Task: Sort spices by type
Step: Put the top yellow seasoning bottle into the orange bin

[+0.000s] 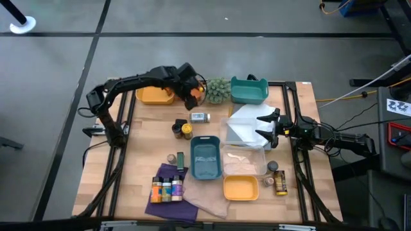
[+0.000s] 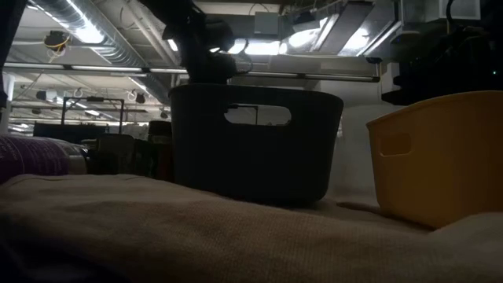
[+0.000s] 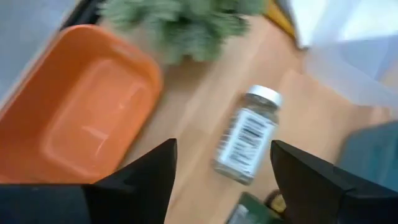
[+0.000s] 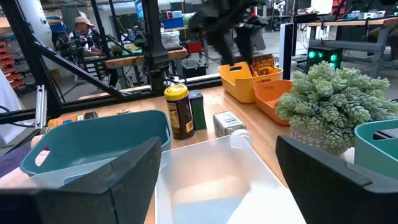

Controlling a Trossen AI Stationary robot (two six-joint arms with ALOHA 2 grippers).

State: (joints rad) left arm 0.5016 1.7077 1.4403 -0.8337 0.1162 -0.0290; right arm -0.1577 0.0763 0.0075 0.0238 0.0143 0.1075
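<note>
My left gripper (image 1: 191,95) (image 3: 224,149) hangs open and empty at the far left, above the orange tray (image 1: 194,96) (image 3: 74,118). Past its fingers a white-lidded spice jar (image 3: 247,135) (image 1: 200,117) lies on its side on the table. A yellow-lidded jar and a dark jar (image 1: 182,128) (image 4: 177,111) stand together near it. Several dark-topped jars (image 1: 166,188) lie in a row on the purple cloth (image 1: 168,200). Two dark jars (image 1: 277,177) stand at the near right. My right gripper (image 1: 262,126) (image 4: 217,146) is open and empty over the clear container (image 1: 244,125) (image 4: 211,180).
A yellow tray (image 1: 155,95) with a packet, the spiky green plant (image 1: 218,90) (image 4: 329,106) and a teal tray (image 1: 249,90) line the far edge. A blue-grey tray (image 1: 205,158) (image 2: 255,141), a clear tub (image 1: 244,161) and a yellow tray (image 1: 240,187) (image 2: 440,157) sit in the middle.
</note>
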